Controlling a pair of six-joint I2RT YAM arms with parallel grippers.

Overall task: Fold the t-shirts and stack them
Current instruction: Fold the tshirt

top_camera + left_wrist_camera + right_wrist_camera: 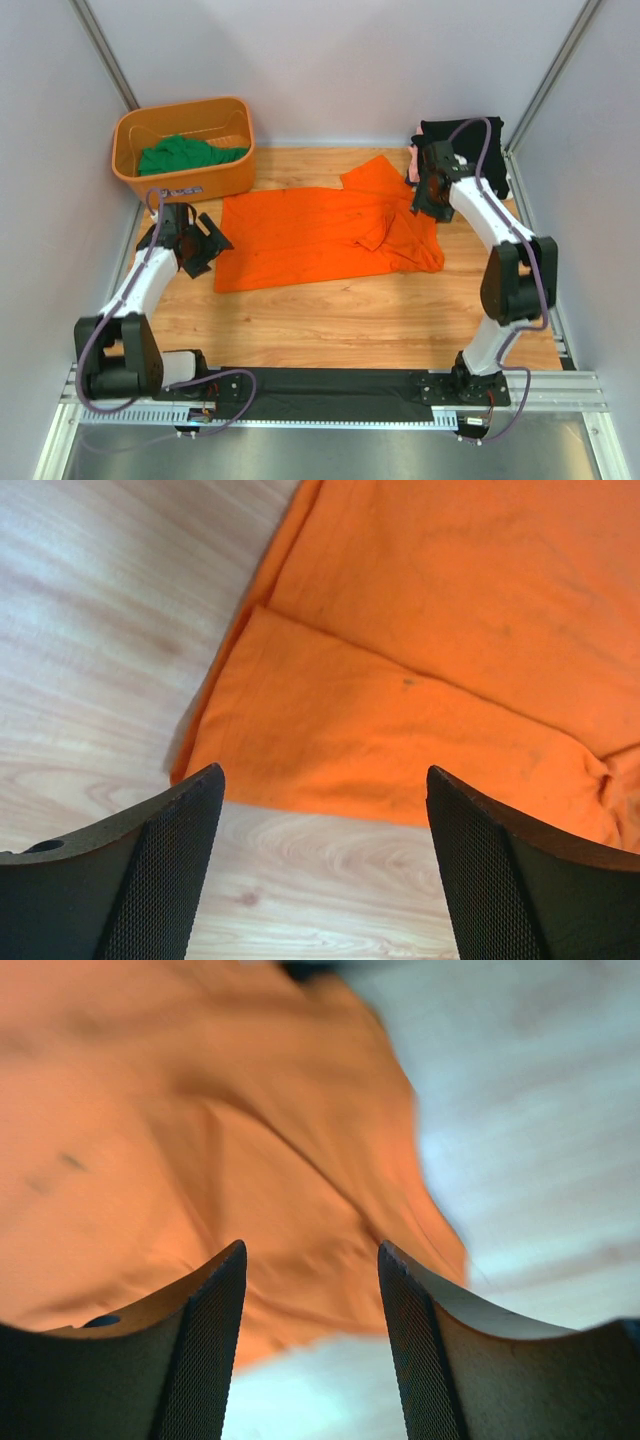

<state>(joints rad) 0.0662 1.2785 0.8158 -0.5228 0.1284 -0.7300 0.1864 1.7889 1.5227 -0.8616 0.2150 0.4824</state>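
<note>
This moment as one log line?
shirt: orange t-shirt spread on table | left gripper: open, empty | right gripper: open, empty | waiting: green t-shirt in basket

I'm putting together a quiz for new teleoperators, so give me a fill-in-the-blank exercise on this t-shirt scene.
1. The spread-out t-shirt on the table is coloured ____.
2. The green t-shirt lies inside the ____.
3. The left gripper and the right gripper are both ____, holding nothing.
4. The black t-shirt lies at the table's far ____ corner.

Missing words: orange; basket; open; right.
</note>
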